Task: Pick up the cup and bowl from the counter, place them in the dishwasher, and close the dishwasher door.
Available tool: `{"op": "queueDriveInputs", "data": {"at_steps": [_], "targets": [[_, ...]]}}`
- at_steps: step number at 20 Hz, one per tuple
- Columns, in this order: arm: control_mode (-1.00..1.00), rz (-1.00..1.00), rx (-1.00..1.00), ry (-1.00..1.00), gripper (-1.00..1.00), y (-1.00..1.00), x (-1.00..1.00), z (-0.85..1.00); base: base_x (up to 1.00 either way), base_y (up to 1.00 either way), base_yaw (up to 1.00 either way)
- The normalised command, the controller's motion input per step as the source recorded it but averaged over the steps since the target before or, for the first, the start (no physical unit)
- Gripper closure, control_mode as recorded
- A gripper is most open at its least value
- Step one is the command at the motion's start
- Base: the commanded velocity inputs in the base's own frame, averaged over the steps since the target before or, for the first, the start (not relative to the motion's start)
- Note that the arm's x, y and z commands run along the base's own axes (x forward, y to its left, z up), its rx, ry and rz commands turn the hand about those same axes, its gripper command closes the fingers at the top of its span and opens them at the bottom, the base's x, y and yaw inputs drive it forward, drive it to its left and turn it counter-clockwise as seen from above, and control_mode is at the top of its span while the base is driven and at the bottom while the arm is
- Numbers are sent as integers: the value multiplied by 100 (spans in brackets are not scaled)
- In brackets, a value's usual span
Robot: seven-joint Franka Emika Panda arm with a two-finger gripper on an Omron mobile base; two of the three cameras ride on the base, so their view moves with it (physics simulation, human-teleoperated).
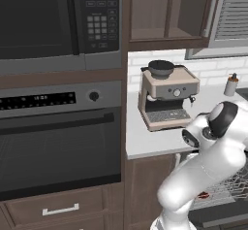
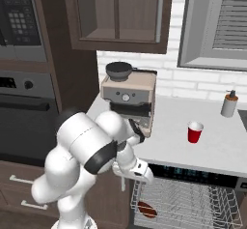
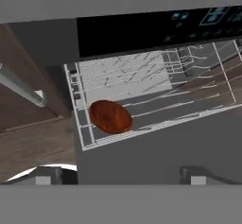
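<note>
The small red cup [image 2: 195, 132] stands upright on the light counter [image 2: 217, 150], right of the coffee machine. Below the counter the dishwasher [image 2: 193, 174] is open, its grey wire rack [image 2: 193, 201] pulled out under the dark control strip [image 3: 142, 24]. A reddish-brown bowl [image 3: 111, 116] lies at the rack's left end; it is also the bowl [image 2: 146, 209] in the right base view. My gripper [image 3: 120, 176] hangs above the rack, open and empty, with the bowl well below its fingertips [image 3: 47, 176]. The white arm hides the hand in the left base view.
A beige coffee machine [image 2: 129, 97] stands at the counter's left end, and a pale pump bottle [image 2: 229, 105] at the back right. The black oven [image 1: 58, 141] and microwave [image 1: 48, 20] fill the wall to the left. A metal cabinet handle [image 3: 19, 88] is beside the rack.
</note>
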Motion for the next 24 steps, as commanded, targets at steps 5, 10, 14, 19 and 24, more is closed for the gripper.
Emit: {"op": "queueDriveInputs", "data": {"at_steps": [5,10,14,19,24], "targets": [[-100,0,10,0,-100,-71,0,100,0,0,0],[-100,0,5,2,-100,-61,11,100,0,0,0],[-100,1,-29,7,-100,-29,61,100,0,0,0],[-100,3,-57,0,-100,0,57,100,0,0,0],[-100,1,-42,12,-100,-23,59,100,0,0,0]]}}
